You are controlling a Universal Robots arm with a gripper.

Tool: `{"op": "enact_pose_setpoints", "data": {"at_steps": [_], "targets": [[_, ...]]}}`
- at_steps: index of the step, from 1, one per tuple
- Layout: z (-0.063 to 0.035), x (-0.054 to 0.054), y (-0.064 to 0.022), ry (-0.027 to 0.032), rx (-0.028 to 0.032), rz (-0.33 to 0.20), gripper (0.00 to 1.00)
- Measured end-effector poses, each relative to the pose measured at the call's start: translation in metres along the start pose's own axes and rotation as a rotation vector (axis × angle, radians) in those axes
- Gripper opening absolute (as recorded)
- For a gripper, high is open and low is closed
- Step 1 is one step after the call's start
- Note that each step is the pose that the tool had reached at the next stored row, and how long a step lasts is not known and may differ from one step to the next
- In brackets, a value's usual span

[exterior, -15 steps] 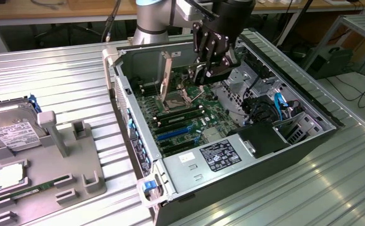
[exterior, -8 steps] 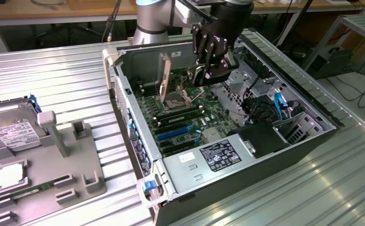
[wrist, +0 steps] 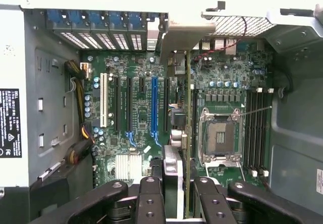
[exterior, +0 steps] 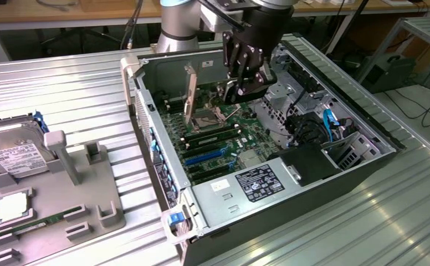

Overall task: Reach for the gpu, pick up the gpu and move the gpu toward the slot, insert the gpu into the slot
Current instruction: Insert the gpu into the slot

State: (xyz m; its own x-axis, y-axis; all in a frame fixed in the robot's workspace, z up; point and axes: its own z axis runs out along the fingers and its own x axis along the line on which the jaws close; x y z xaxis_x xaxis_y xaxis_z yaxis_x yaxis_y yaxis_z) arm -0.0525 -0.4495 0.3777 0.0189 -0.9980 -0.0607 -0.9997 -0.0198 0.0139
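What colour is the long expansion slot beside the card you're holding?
Blue; the slot shows best in the wrist view, beside the card among black slots.

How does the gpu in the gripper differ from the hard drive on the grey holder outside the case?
The gpu stands on edge inside the open case, over the motherboard; the hard drive lies outside the case, leaning in its grey holder. The gpu is a thin card; the hard drive is a boxy silver block with a white label. The gripper is at the gpu; nothing touches the hard drive. Both are computer parts.
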Motion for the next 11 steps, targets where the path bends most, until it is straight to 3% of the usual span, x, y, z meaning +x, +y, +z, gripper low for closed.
{"op": "enact_pose_setpoints", "data": {"at_steps": [11], "targets": [[0.0087, 0.0065, 0.0007, 0.0002, 0.0, 0.0, 0.28]]}}
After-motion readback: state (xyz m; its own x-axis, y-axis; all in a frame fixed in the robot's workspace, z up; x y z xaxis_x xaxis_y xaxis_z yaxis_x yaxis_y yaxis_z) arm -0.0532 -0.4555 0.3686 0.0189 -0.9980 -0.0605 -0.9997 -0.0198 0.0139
